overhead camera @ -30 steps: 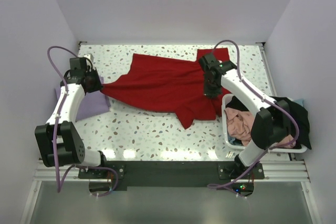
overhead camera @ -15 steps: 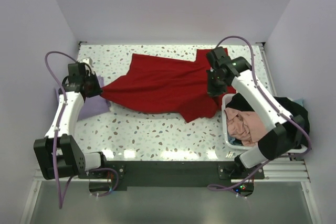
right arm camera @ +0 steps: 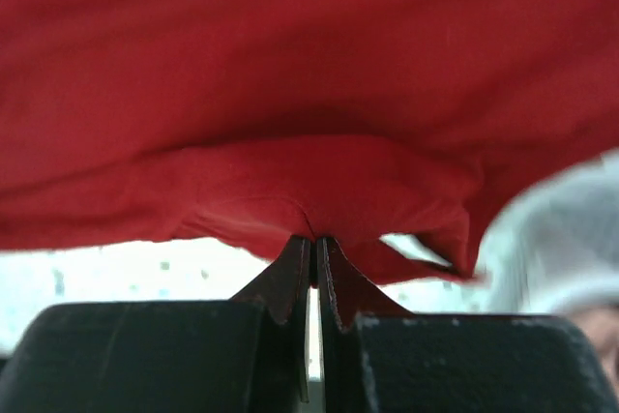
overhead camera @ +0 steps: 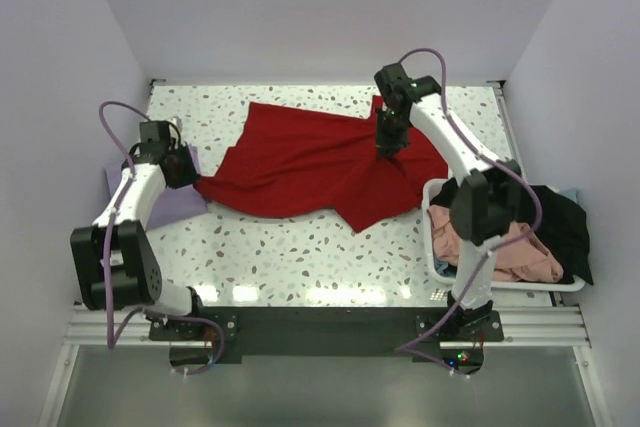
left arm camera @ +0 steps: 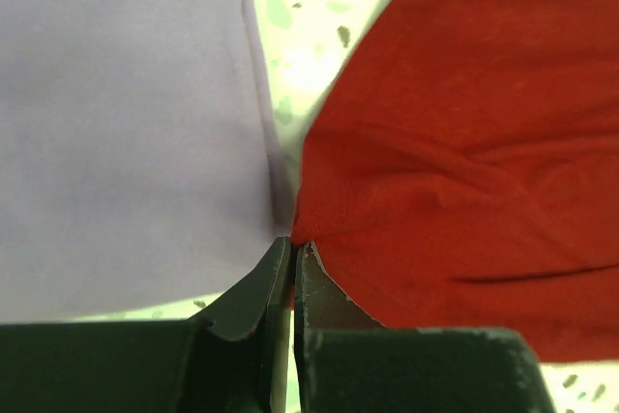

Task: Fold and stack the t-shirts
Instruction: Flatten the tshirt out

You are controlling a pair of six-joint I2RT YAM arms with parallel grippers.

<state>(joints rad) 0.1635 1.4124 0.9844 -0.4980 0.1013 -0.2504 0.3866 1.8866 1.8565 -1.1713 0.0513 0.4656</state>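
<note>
The red t-shirt, draped on the surface, is pinched at opposite edges by the closed left tool and closed right tool, the latter having been moved a little away from the basket, so flattening is judged under way.

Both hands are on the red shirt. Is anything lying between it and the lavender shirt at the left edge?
Nothing visible. The red t-shirt, pinched by the left hand and the right hand, ends right beside the lavender t-shirt; only a sliver of bare table shows between them. The white basket sits far right.
</note>
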